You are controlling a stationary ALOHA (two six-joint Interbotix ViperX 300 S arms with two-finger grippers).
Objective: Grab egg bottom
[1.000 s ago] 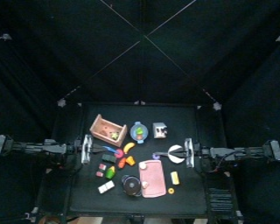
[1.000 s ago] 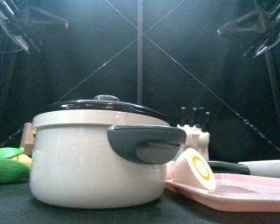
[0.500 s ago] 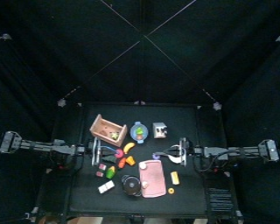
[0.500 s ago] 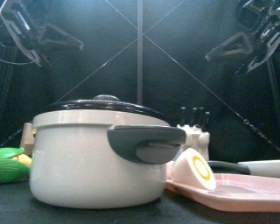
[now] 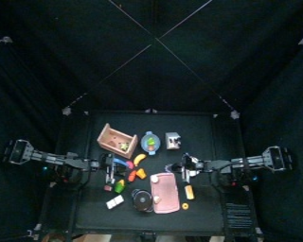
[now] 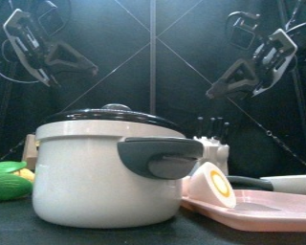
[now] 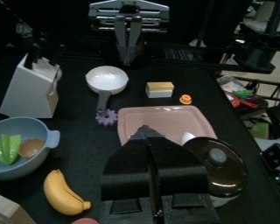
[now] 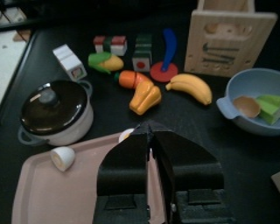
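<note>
Looking for the egg (image 8: 63,157): there, lower left of the right wrist view, a small white half lying on the pink tray (image 8: 43,197) near its edge, just beside the pot (image 8: 55,109). In the front view, lower right, the same egg (image 6: 217,184) stands on edge on the tray (image 6: 277,205), yellow yolk face showing, right beside the pot (image 6: 104,165). No way to tell from here whether this is the bottom half.

Handling, as a guess: a toy piece, light, hard and smooth, rounded on the back and flat on the face. Likely to skate out of a squeeze or roll on the tray. Best taken across the narrow width, one finger on the flat face and one on the dome, or low across the two sides near the rim, with a gentle close. Little room on the pot side, so coming in from the tray side looks safer.

Now the jaws. Right gripper (image 8: 149,133): jaws pressed together at the tips, nothing between them, hanging over the tray's edge and clear of the egg. Left gripper (image 7: 149,140): jaws together too, empty, above the table. Both arms up high in the front view's upper corners, touching nothing. Right jaws need to part before any descent.
</note>
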